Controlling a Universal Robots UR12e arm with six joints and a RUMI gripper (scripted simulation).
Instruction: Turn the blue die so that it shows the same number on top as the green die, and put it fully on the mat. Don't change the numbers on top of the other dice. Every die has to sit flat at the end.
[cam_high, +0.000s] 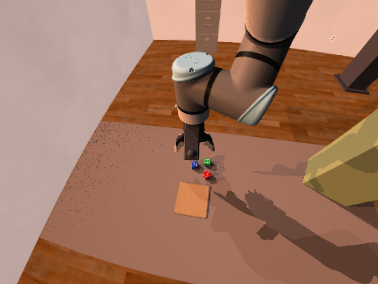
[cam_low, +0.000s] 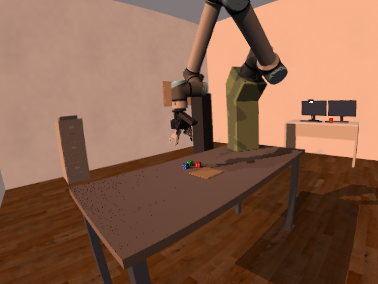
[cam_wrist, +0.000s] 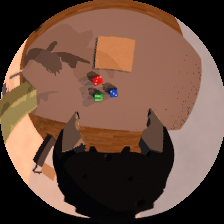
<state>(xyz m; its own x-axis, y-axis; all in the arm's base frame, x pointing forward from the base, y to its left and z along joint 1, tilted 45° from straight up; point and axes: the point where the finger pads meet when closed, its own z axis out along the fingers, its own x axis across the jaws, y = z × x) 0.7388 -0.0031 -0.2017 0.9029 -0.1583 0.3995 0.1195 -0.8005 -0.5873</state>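
Warm even light; hard arm shadows across table (cam_high: 125, 200); wrist view fisheye-warped, dark-vignetted.

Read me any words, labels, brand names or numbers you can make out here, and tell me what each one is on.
No readable text anywhere.
Blue die, green die, red die: white pips show, too small to count.
Mat: blank.
Drawer cabinet: no legible labels.
Monitors: dark screens, nothing readable.
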